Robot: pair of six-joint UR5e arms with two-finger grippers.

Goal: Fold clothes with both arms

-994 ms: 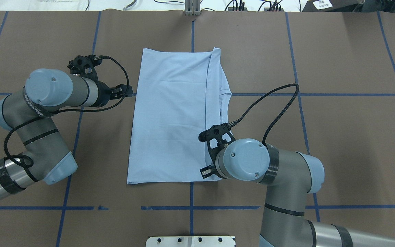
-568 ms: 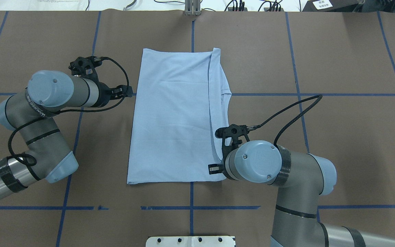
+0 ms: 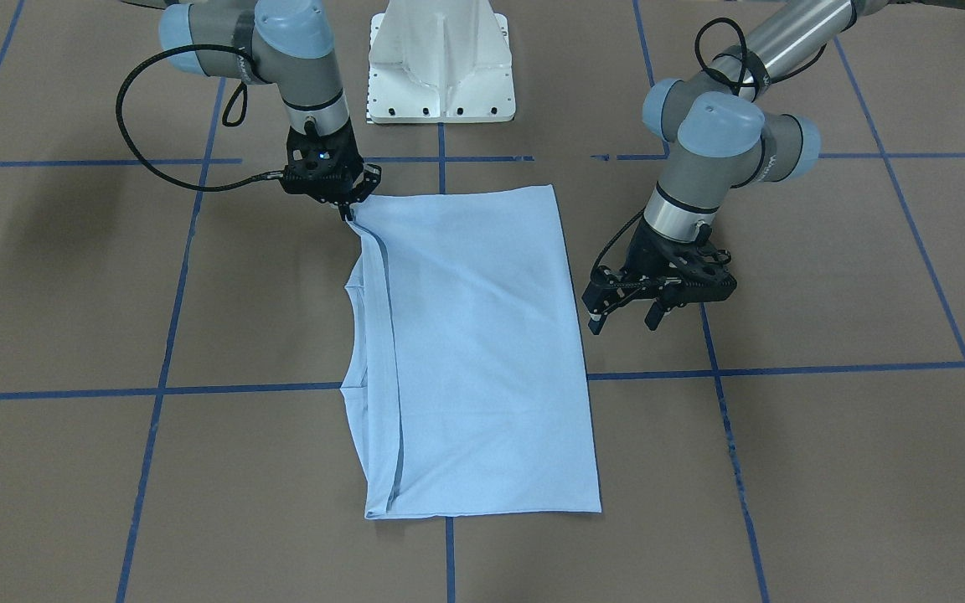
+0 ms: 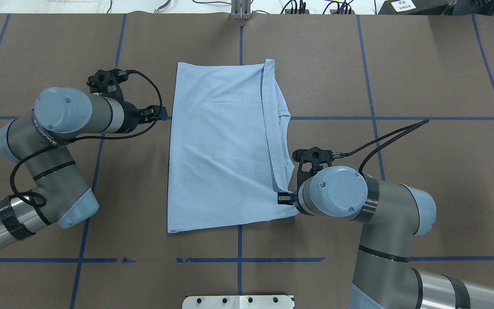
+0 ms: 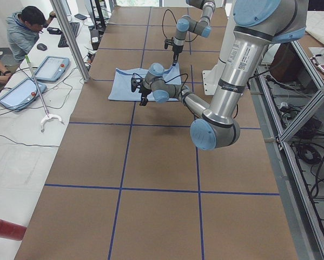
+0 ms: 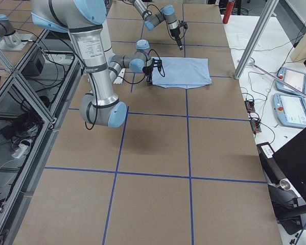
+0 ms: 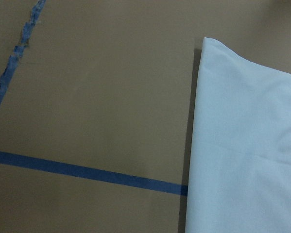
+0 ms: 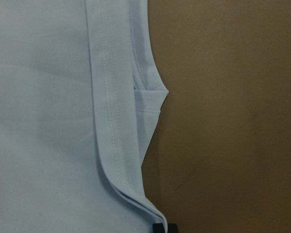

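One light blue T-shirt point(image 4: 221, 146) lies folded lengthwise at the middle of the table point(image 4: 423, 64), flat on the brown cover and across a blue tape line point(image 4: 401, 118).

Writing: white lettering on the black band point(image 4: 43, 134) round the left arm point(image 4: 54, 180), too small and curved to read. A white label point(image 4: 403, 5) at the far edge is also unreadable.

Right gripper point(image 3: 347, 208): fingers pressed together on the stitched hem at the shirt's near right corner, and that strip of cloth is lifted off the layer below. The overhead view hides these fingers under the right arm point(image 4: 332, 197). The right wrist view shows only a dark sliver of fingertip at the bottom edge, where the hem rises to it.

Left gripper point(image 3: 625, 316): fingers point(image 3: 593, 314) spread, holding nothing, just beside the shirt's left edge and apart from it. The left wrist view shows no fingers, only the shirt edge, brown cover and tape.

The under layer shows a small notch along the right edge; cannot tell whether it is collar or sleeve. In both side views the grippers are too small to judge.
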